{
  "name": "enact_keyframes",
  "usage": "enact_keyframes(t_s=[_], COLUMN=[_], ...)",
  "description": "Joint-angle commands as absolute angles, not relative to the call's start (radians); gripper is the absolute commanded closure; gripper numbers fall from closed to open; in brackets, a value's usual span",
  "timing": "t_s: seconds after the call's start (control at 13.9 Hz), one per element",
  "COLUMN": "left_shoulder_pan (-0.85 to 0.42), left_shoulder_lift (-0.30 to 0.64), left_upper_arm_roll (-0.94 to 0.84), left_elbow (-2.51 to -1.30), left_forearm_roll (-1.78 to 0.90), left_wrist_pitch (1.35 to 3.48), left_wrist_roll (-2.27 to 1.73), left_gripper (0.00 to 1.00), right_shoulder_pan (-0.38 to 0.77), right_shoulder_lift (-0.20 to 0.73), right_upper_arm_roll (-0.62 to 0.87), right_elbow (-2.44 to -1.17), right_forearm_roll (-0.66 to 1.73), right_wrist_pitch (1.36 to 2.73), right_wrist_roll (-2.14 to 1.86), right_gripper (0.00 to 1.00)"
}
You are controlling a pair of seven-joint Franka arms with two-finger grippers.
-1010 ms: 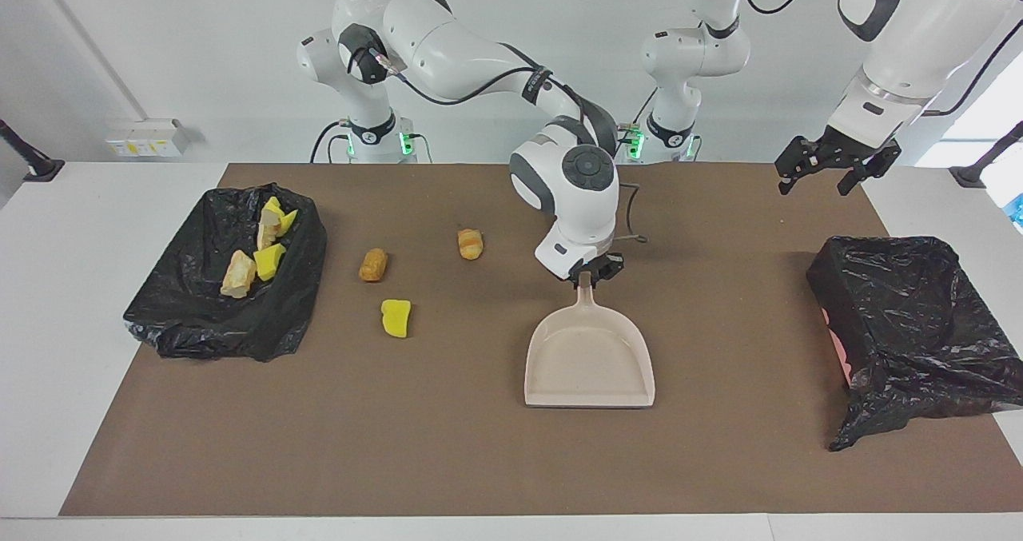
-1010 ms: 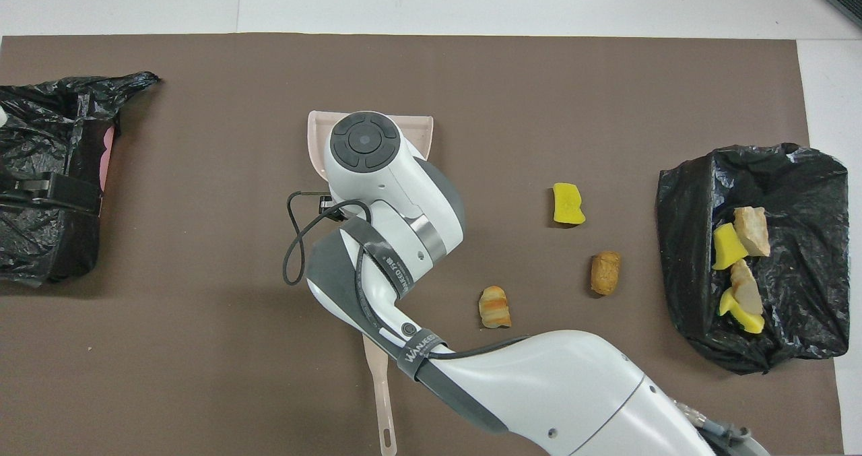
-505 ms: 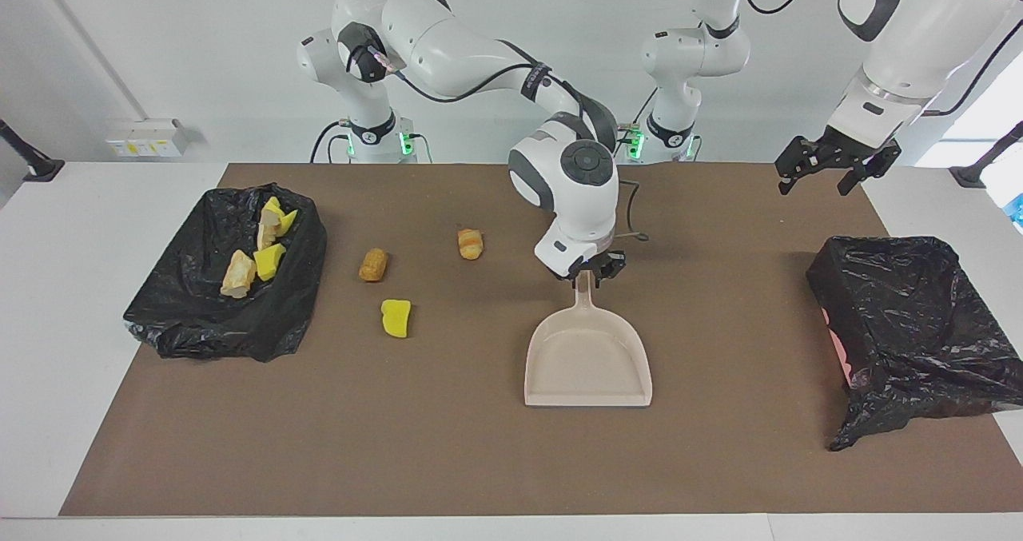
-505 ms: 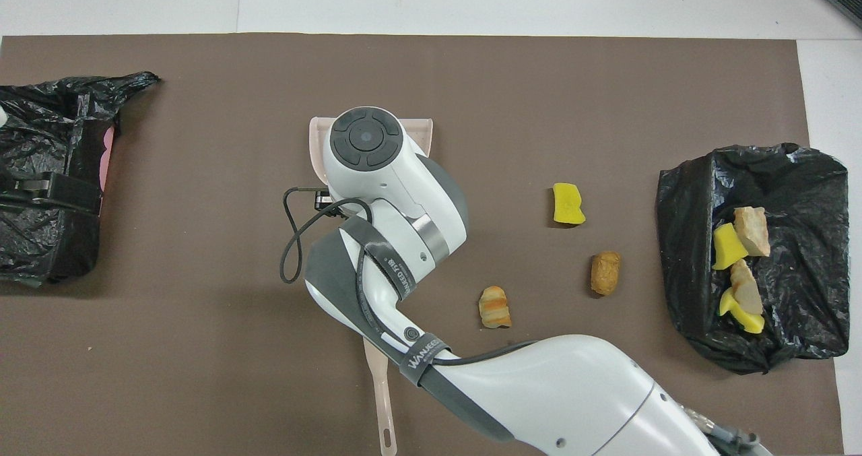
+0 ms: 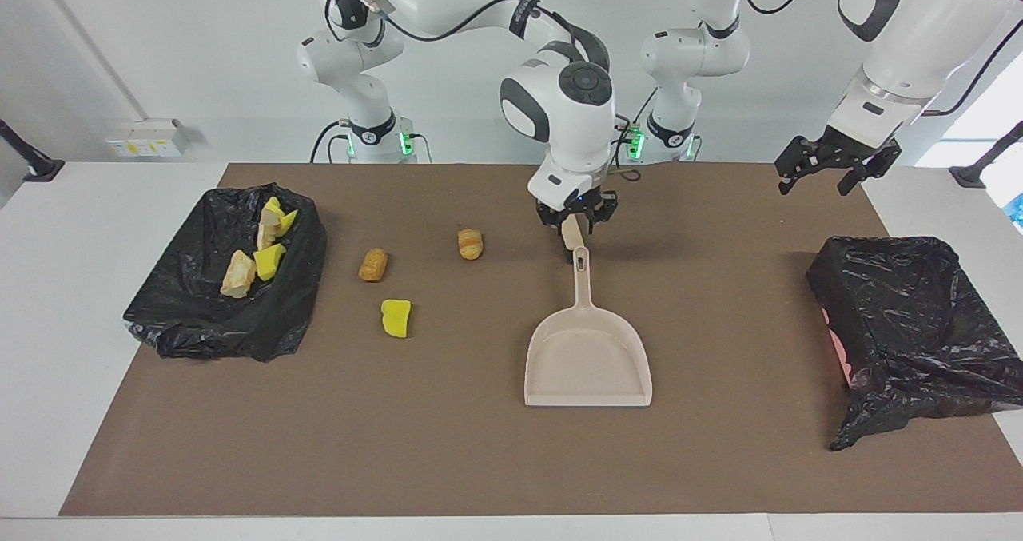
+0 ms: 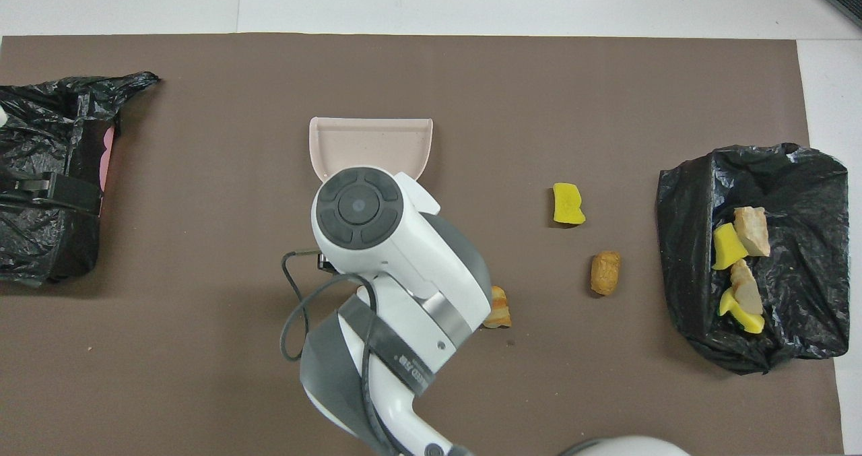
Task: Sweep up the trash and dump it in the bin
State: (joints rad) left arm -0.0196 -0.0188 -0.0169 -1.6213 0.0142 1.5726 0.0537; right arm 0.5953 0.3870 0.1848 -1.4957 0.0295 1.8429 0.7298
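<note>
Beige dustpan [image 5: 587, 361] lay flat on the counter [image 5: 447, 445] in the facing view, the right gripper [image 5: 576, 220] raised over its handle tip, fingers parted. Left gripper [image 5: 835, 175] waited, open. Overhead, three trash scraps [image 6: 568, 203] lay loose beside the bin [image 6: 801, 186] holding the others.

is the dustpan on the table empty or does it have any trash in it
Empty. The dustpan lies flat on the mat with a bare tray; three scraps, like the yellow foam chunk, lie loose on the mat toward the right arm's end.
</note>
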Motion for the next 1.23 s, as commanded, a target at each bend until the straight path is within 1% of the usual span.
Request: enact_keyframes(t_s=[0.0, 0.22, 0.29, 0.43, 0.58, 0.72, 1.15], left_shoulder_pan=[-0.014, -0.014, -0.014, -0.014, -0.014, -0.014, -0.029], left_shoulder_lift=[-0.021, -0.021, -0.021, -0.021, -0.021, -0.021, -0.021], left_upper_arm_roll=[-0.020, -0.020, -0.020, -0.020, -0.020, -0.020, -0.029], left_elbow=[-1.615, -1.615, -1.615, -1.615, -1.615, -1.615, -1.612], left_forearm_roll=[0.034, 0.034, 0.034, 0.034, 0.034, 0.034, 0.031], left_wrist_pitch=[1.569, 1.569, 1.569, 1.569, 1.569, 1.569, 1.574], left_wrist_roll=[0.055, 0.055, 0.055, 0.055, 0.055, 0.055, 0.054], left_gripper=[0.00, 0.00, 0.00, 0.00, 0.00, 0.00, 0.00], right_shoulder_pan=[0.635, 0.663, 0.690, 0.735, 0.785, 0.798, 0.799], right_shoulder_lift=[0.212, 0.106, 0.097, 0.110, 0.101, 0.100, 0.112], right_upper_arm_roll=[0.186, 0.201, 0.201, 0.201, 0.201, 0.201, 0.196], right_elbow=[-1.770, -1.993, -2.040, -2.081, -2.152, -2.160, -2.161], right_forearm_roll=[0.060, 0.155, 0.170, 0.196, 0.213, 0.251, 0.250], right_wrist_pitch=[1.899, 2.023, 2.058, 2.080, 2.152, 2.175, 2.171], right_wrist_roll=[0.695, 0.675, 0.681, 0.686, 0.692, 0.686, 0.690], right_gripper=[0.40, 0.39, 0.39, 0.39, 0.39, 0.40, 0.41])
